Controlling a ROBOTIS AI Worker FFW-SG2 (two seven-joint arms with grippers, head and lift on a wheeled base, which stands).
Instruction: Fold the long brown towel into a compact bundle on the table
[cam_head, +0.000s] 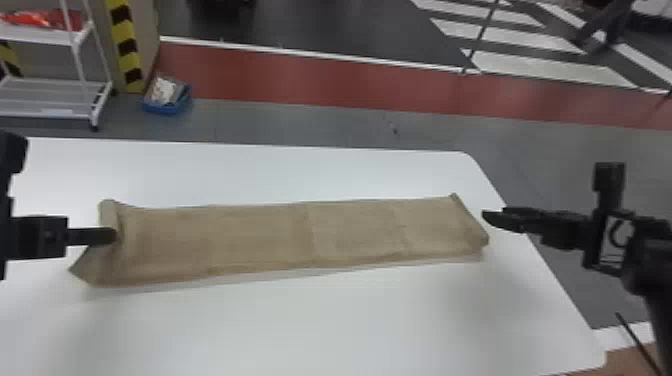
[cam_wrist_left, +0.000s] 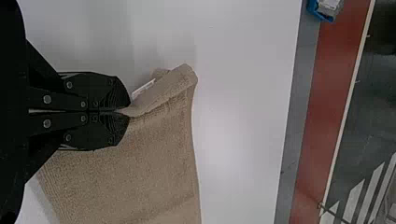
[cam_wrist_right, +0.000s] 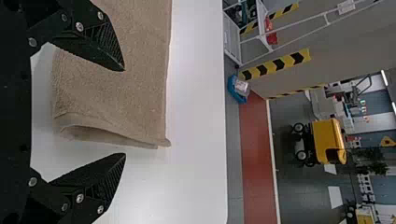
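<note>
Brown towel (cam_head: 250, 240) on the white table (cam_head: 320, 320); beyond the table, red floor strip (cam_head: 300, 80), blue bin (cam_head: 167, 108), yellow-and-black striped tape (cam_head: 122, 31).

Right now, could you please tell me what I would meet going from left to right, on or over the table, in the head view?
Left hand → towel → right hand.

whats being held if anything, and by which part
The left gripper pinches the towel by the edge at its left end; the right gripper is open and empty.
</note>
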